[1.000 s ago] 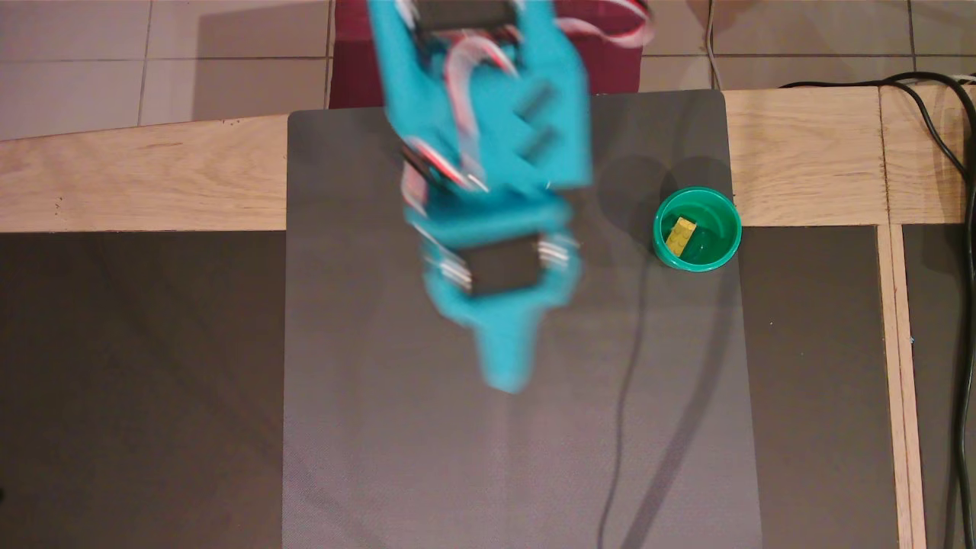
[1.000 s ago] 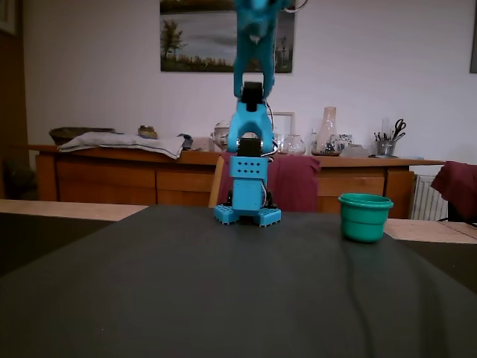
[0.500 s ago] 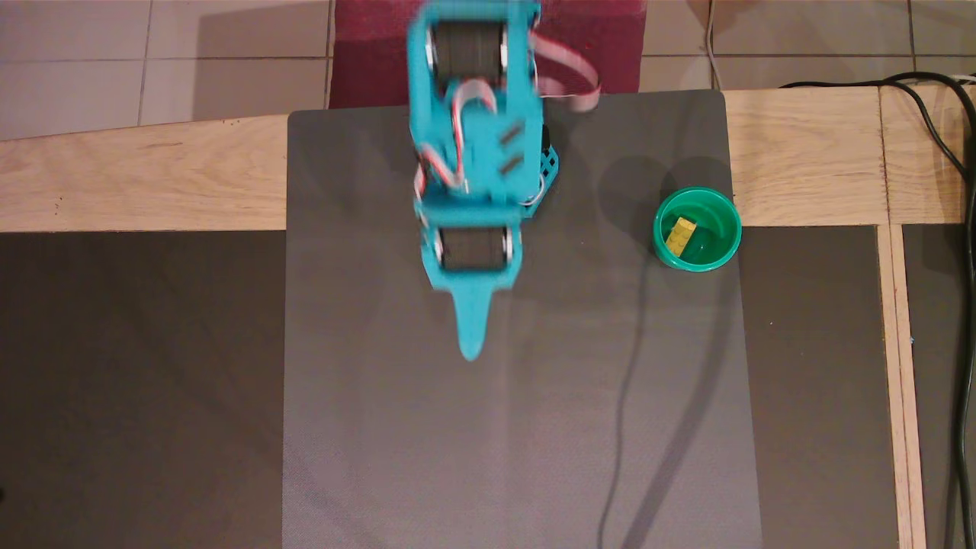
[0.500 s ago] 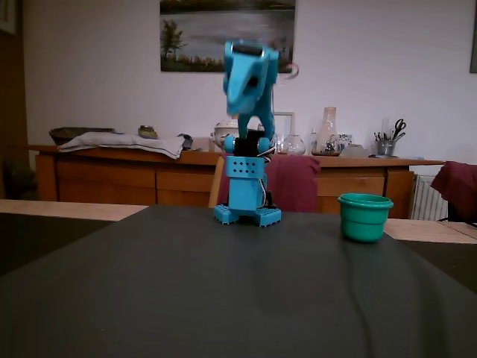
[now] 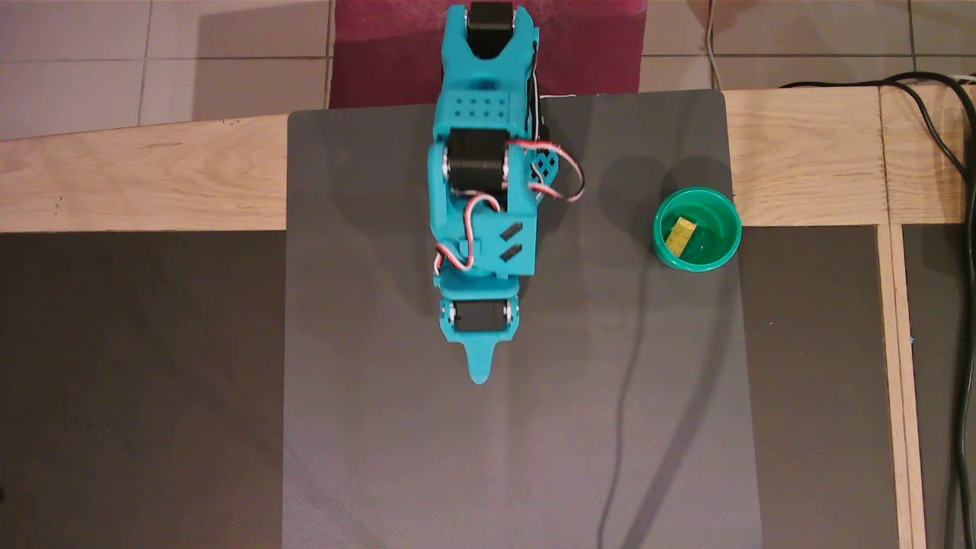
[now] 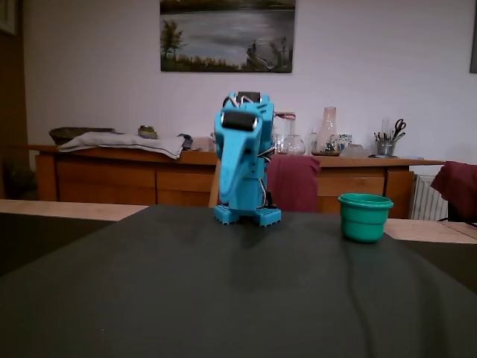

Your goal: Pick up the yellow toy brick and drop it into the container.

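Note:
The yellow toy brick (image 5: 680, 233) lies inside the teal-green container (image 5: 733, 229), which stands on the right edge of the grey mat in the overhead view. In the fixed view the container (image 6: 365, 220) stands to the right of the arm, and its wall hides the brick. My gripper (image 5: 479, 374) is folded down at the front of the blue arm, in the middle of the mat and well left of the container. Its jaws are together with nothing between them. In the fixed view the gripper (image 6: 232, 200) points down in front of the arm's base.
The grey mat (image 5: 457, 473) lies on a wooden table (image 5: 137, 183) with dark panels on both sides. Black cables (image 5: 955, 320) run down the right edge. A thin cable shadow crosses the mat below the container.

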Available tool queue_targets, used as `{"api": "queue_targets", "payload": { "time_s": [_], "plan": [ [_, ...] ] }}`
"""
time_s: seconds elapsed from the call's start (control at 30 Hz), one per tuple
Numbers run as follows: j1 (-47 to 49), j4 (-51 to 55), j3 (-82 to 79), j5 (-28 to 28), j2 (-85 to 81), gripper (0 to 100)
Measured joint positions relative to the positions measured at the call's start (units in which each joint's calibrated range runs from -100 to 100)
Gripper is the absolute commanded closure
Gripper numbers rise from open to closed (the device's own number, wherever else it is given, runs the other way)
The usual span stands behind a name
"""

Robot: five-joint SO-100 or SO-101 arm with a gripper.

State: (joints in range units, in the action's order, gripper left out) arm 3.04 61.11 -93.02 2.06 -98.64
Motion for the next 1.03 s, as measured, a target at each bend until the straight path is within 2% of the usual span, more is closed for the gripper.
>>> {"api": "queue_targets", "payload": {
  "time_s": [0.13, 1.03],
  "plan": [
    [2.30, -1.94, -4.89, 0.00, 0.09, 100],
    [2.30, -2.02, -4.89, 0.00, 0.00, 100]
  ]
}}
